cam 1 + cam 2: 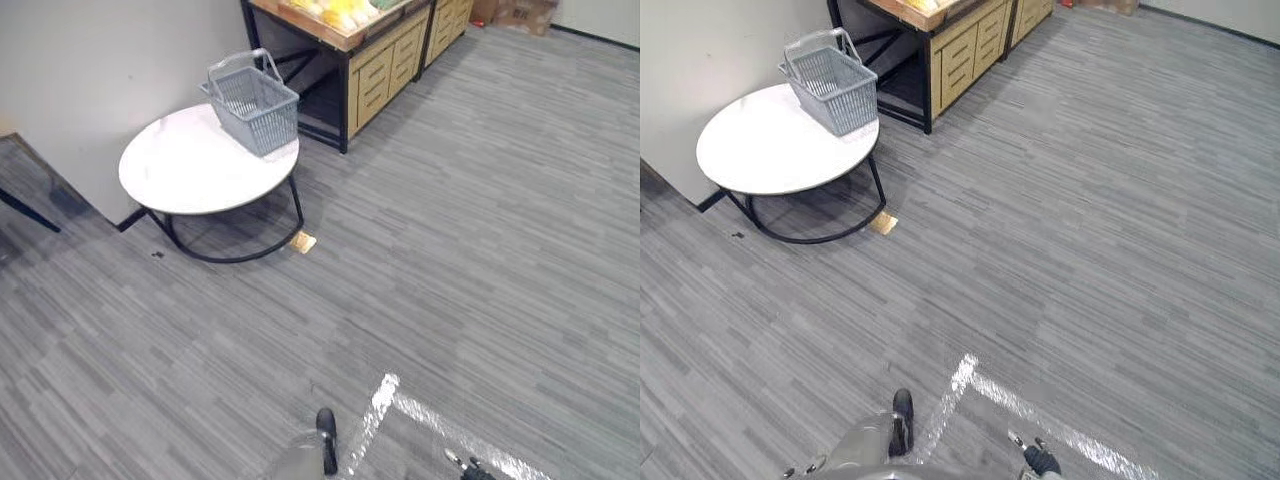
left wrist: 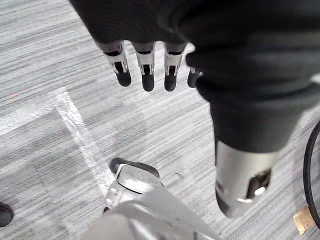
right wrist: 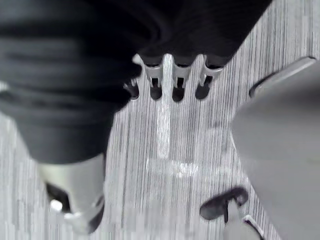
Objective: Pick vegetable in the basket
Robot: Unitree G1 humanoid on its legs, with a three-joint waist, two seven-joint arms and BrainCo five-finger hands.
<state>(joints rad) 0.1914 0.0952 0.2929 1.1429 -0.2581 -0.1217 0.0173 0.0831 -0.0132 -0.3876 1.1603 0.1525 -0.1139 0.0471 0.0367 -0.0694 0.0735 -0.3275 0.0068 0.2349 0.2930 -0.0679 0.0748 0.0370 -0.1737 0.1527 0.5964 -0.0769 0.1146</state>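
The basket (image 1: pixel 252 100) sits at the far edge of a round white table (image 1: pixel 190 170) in the upper left of the frame, grey, handle raised, and as far as we can see with nothing in it. The vegetable we want is most likely among the yellow produce (image 1: pixel 340 12) on the wooden stand (image 1: pixel 385 60) at the top centre, just behind the table; it is too small for us to name.

Our left hand (image 2: pixel 146 62) hangs over the carpet with its fingers straight, slightly apart and holding nothing. Our right hand (image 3: pixel 177 80) hangs the same way.

We judge the step in hand to be the approach. We are well apart from both the table and the stand, so we should walk up and square to the stand before raising an arm.

The carpet in the centre and right of the frame gives us wide open room. Nearer the goal we should mind the table's rim, its black hoop base and the small tan piece (image 1: pixel 303 241) by its foot, and the stand's near corner.
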